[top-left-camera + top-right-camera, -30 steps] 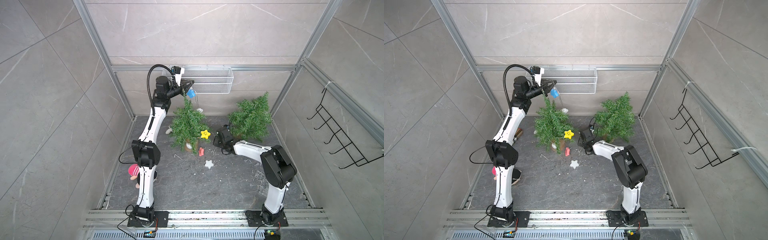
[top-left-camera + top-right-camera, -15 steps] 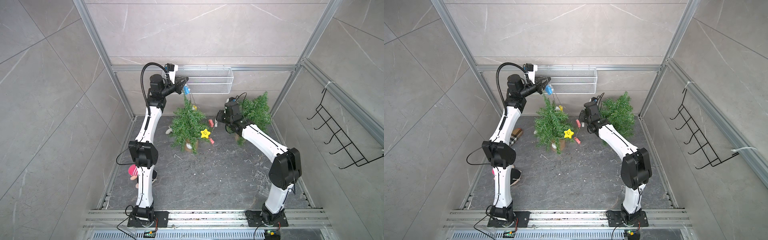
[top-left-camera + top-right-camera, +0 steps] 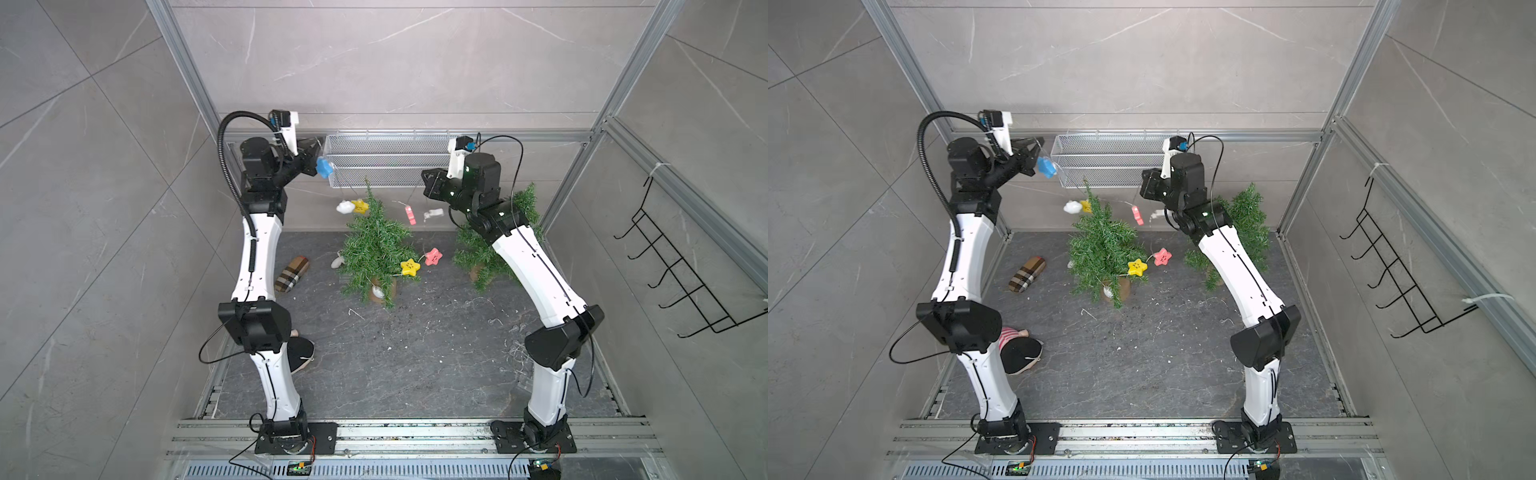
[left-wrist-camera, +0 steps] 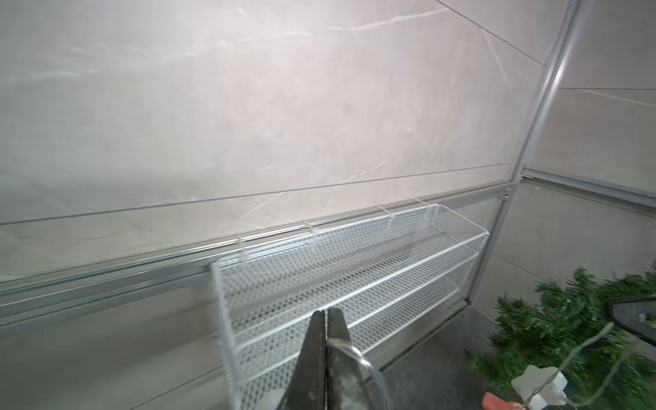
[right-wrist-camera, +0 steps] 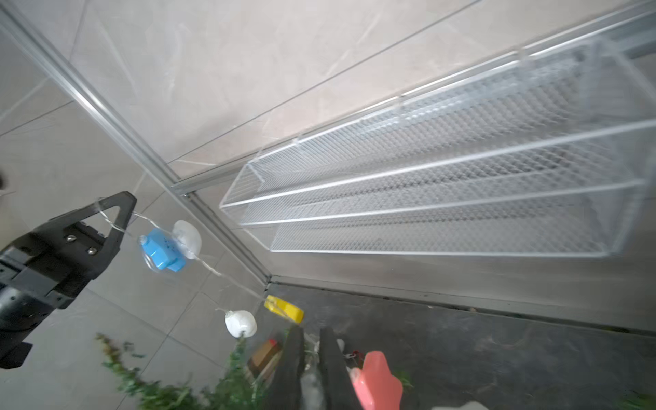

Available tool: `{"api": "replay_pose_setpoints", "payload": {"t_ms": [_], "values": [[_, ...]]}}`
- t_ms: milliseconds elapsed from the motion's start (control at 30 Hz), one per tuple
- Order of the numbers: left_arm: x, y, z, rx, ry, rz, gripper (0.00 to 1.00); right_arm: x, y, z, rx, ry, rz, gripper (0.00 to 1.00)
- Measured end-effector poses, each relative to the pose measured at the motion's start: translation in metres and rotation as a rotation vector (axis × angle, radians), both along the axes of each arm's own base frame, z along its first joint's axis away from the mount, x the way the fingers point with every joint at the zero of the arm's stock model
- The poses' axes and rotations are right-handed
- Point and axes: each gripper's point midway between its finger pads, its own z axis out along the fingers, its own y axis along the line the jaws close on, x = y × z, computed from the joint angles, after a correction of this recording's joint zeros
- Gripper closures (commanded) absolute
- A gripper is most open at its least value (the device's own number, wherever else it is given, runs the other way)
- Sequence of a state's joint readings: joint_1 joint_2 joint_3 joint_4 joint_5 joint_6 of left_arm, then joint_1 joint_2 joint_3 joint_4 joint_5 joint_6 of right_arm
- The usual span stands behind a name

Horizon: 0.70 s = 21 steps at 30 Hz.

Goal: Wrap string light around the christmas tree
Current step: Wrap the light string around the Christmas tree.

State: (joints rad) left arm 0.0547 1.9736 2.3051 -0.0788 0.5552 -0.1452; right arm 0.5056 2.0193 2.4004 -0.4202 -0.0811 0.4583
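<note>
Noting left end effector [image 4: 326, 314] and right end effector [image 5: 311, 335] both pinched shut on the string light [image 3: 324, 167] above the christmas tree [image 3: 376, 245]; overtension could topple it.

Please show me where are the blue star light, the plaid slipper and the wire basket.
blue star light [image 3: 324, 167], in a top view, centre of the star
plaid slipper [image 3: 292, 275], in a top view, middle of its top
wire basket [image 3: 386, 176], in a top view, front mesh wall
</note>
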Motion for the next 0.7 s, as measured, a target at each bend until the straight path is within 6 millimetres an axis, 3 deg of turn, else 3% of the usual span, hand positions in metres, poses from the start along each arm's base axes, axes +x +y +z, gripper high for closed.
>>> {"api": "replay_pose_setpoints", "payload": {"t_ms": [133,233,300,467,567,700], "values": [[-0.012,0.048,-0.002,-0.003,0.026,0.163,1.0,0.001,0.043,0.0,0.006,-0.01,0.113,1.0],[-0.024,0.071,-0.021,-0.008,0.09,0.268,1.0,0.001,0.067,-0.017,-0.001,0.014,0.175,1.0],[-0.032,0.082,-0.036,-0.005,0.137,0.331,1.0,-0.001,0.081,-0.035,-0.016,0.053,0.215,0.92],[-0.053,0.095,-0.055,0.01,0.211,0.413,1.0,-0.002,0.091,-0.07,-0.051,0.143,0.26,0.74],[-0.066,0.1,-0.063,0.019,0.251,0.45,1.0,-0.002,0.093,-0.078,-0.059,0.164,0.276,0.6],[-0.076,0.109,-0.077,0.055,0.323,0.521,1.0,-0.003,0.092,-0.083,-0.063,0.183,0.298,0.51]]}}
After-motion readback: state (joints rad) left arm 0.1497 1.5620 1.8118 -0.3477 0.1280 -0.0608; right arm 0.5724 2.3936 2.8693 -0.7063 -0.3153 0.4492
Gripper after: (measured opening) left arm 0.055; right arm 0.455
